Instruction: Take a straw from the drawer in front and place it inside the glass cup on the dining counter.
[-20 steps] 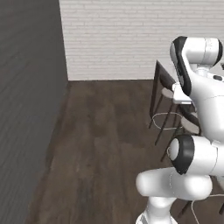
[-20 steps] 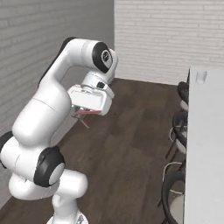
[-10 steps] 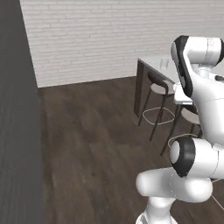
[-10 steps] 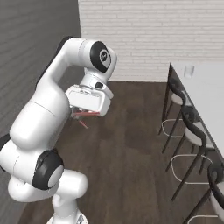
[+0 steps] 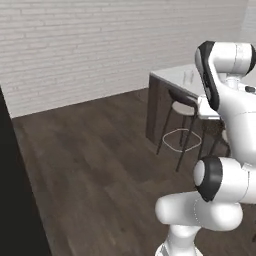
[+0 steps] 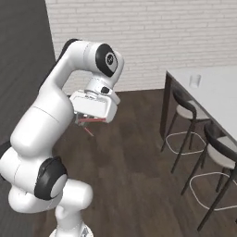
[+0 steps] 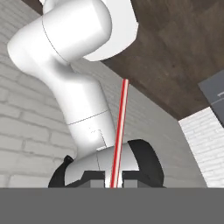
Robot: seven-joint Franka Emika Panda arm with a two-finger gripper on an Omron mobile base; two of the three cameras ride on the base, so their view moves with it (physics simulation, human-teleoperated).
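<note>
Because the straw (image 7: 120,131) is so thin and long, it is surely very light and a little springy, with a smooth skin that could slip or swivel between the pads; a hold near one end, as here, leaves most of its length free to enter the cup. It is a red-pink stick with a pale stripe, pinched at its lower end by the closed jaws of the gripper (image 7: 114,179) and carried in the air over the dark wood floor (image 6: 134,176). The glass cup (image 6: 195,80) stands well apart on the dining counter (image 6: 217,99), beside dark stools (image 6: 187,111).
</note>
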